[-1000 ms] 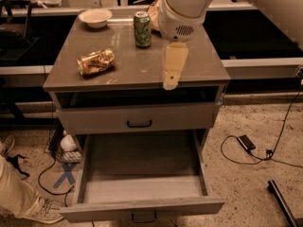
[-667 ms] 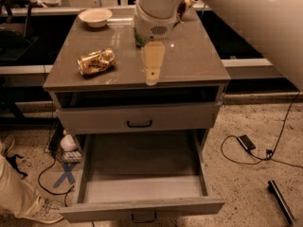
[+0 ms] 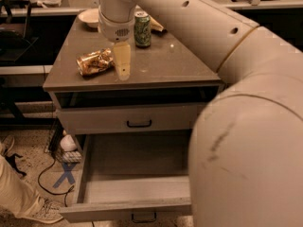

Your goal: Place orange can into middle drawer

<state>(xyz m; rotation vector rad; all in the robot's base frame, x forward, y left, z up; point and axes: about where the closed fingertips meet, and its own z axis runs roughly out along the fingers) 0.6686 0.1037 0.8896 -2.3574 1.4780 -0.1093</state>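
The orange can lies on its side on the left part of the cabinet top. My gripper hangs pointing down just right of the can, close beside it or touching it, and holds nothing that I can see. The middle drawer is pulled wide open below and is empty. Its front with the black handle is at the bottom edge. My arm fills the right foreground and hides the drawer's right side.
An upright green can and a white bowl stand at the back of the top. The upper drawer front is shut. A person's leg and shoe and cables are on the floor at left.
My gripper has moved left across the cabinet top, from its right side to just beside the orange can. The can and the drawer have not moved.
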